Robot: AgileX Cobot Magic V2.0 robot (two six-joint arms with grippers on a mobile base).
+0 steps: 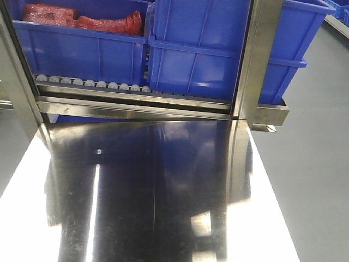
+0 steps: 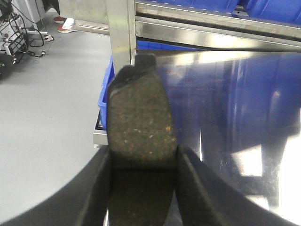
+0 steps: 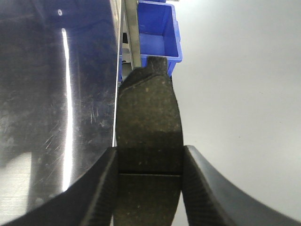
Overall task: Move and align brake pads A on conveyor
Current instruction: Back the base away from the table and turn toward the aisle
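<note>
Left wrist-mounted view: nothing is held by the left gripper, nothing by the right gripper, at edges of the steel tabletop.

Site: I read this as a factory parts-handling station. Evidence: polished steel counter; stacked blue plastic bins, one holding red parts, on a steel-framed rack with a row of small grey rollers; bare grey floor; cabled equipment standing on it; nothing between my left fingers.
</note>
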